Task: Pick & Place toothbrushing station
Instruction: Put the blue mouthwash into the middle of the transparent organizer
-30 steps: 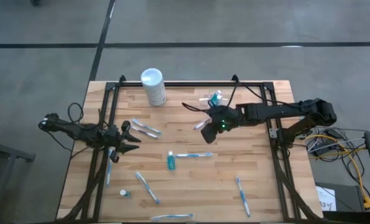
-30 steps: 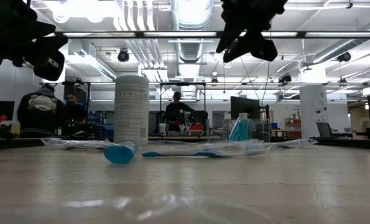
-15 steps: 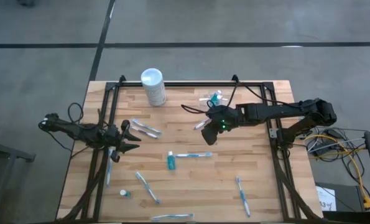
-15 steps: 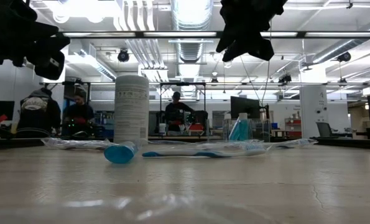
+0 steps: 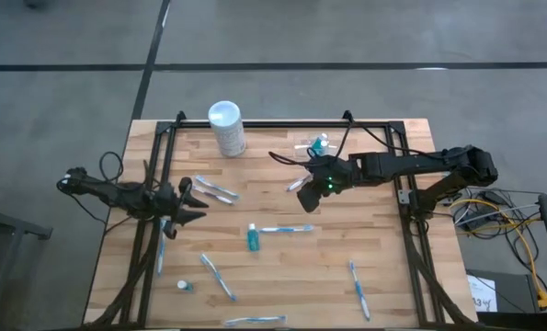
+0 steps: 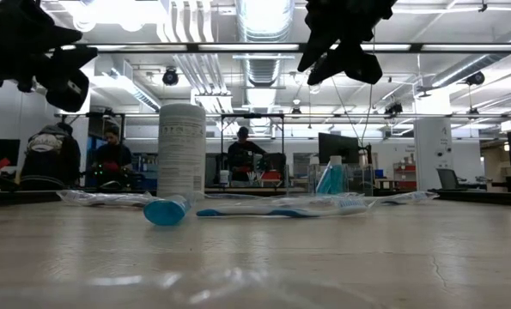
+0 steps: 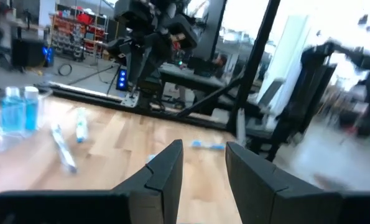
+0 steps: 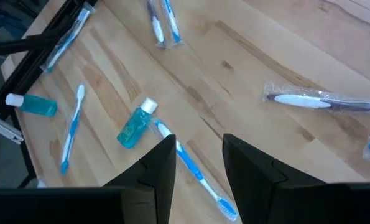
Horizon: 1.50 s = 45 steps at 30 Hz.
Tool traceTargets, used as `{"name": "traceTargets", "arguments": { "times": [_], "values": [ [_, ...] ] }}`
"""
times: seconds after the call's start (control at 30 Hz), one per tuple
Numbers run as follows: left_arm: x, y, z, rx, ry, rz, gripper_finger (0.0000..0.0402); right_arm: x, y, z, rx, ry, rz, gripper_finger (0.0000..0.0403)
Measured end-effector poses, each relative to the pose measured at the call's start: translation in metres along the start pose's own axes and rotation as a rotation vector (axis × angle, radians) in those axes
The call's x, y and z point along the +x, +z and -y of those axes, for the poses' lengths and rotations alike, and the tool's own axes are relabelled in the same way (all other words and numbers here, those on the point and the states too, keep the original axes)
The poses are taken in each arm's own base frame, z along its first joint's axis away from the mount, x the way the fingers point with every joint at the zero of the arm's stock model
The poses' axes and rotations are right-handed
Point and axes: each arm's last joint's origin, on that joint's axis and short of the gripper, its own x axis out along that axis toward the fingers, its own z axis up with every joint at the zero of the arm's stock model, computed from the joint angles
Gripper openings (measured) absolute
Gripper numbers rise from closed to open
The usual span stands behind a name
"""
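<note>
Above table point(image 5: 383, 248), right hand point(image 8: 197, 165) open; toothbrushes visible.

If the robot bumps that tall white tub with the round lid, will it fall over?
It might. The white tub stands upright near the table's back edge and is much taller than it is wide, so a push up high could tip it. Being round, it would probably roll once down. Whether it is full or empty cannot be seen.

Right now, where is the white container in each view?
High view: white container at the table's far edge, left of centre.
Low view: upright, left of centre.
Left wrist view: not in it.
Right wrist view: not in it.
Shared landmark: blue bottle lying mid-table, beside a toothbrush.
</note>
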Motion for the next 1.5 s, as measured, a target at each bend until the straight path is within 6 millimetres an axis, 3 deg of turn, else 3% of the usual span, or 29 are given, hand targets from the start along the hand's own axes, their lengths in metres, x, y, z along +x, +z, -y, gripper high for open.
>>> {"name": "traceTargets", "arguments": {
  "times": [0.33,0.47,0.73,0.9,1.2,1.5],
  "values": [
    [0.0,0.002,0.0,-0.243,0.008,0.018,0.0126,0.0,0.0,0.0,0.0,0.0,0.0,0.0128],
    [-0.001,0.013,0.001,-0.34,0.059,0.065,0.0126,0.0,0.0,0.0,0.0,0.0,0.0,0.0128],
    [0.002,0.032,0.006,-0.209,0.162,-0.067,0.012,0.0,0.0,0.0,0.0,0.0,0.0,0.0127],
    [0.008,0.051,0.013,-0.322,0.262,-0.158,0.0113,0.0,0.0,0.0,0.0,0.0,0.0,0.0127],
    [0.03,0.096,0.028,-0.522,0.466,-0.2,0.0112,0.0,0.0,0.0,-0.001,0.0,0.0,0.0128],
    [0.079,0.083,0.034,-0.816,0.727,-0.277,0.0112,0.0,0.0,0.0,-0.001,0.0,0.0,0.0128]
  ]
}}
